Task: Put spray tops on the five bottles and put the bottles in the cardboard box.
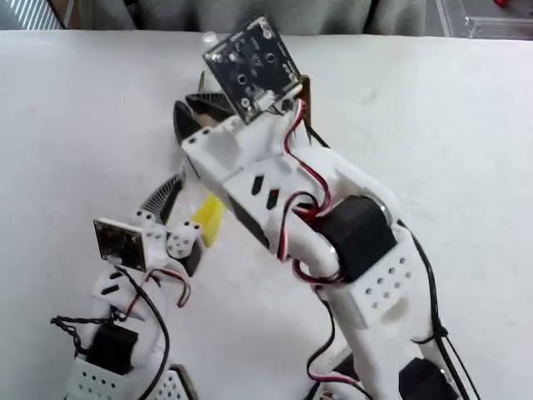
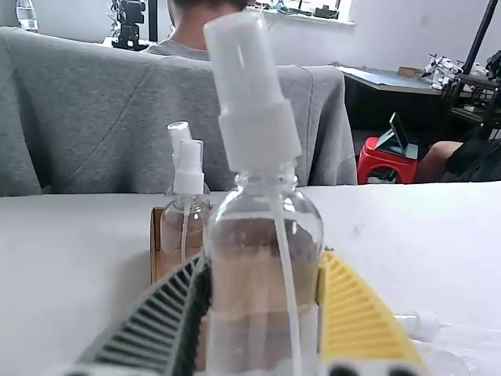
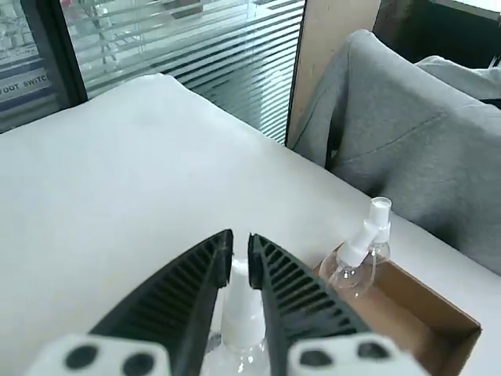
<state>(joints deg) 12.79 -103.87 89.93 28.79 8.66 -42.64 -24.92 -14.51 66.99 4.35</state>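
Note:
A clear bottle [image 2: 262,290] stands upright between the grey and yellow fingers of my left gripper [image 2: 262,266], which is shut on its body. A white spray top [image 2: 250,94] sits on its neck. My right gripper [image 3: 241,239] comes from above, its black fingers above that spray top [image 3: 237,309]. In the high view the left gripper [image 1: 187,208] sits low at the left, with the right gripper [image 1: 190,117] just beyond it. Behind stands the cardboard box [image 2: 160,243] [image 3: 423,313], holding two bottles with spray tops [image 2: 186,211] [image 3: 356,270].
A loose white spray top [image 2: 427,321] with its tube lies on the table beside the yellow finger. The right arm [image 1: 333,225] crosses the middle of the white table [image 1: 450,150]. A grey cloth [image 2: 94,117] hangs beyond the far edge.

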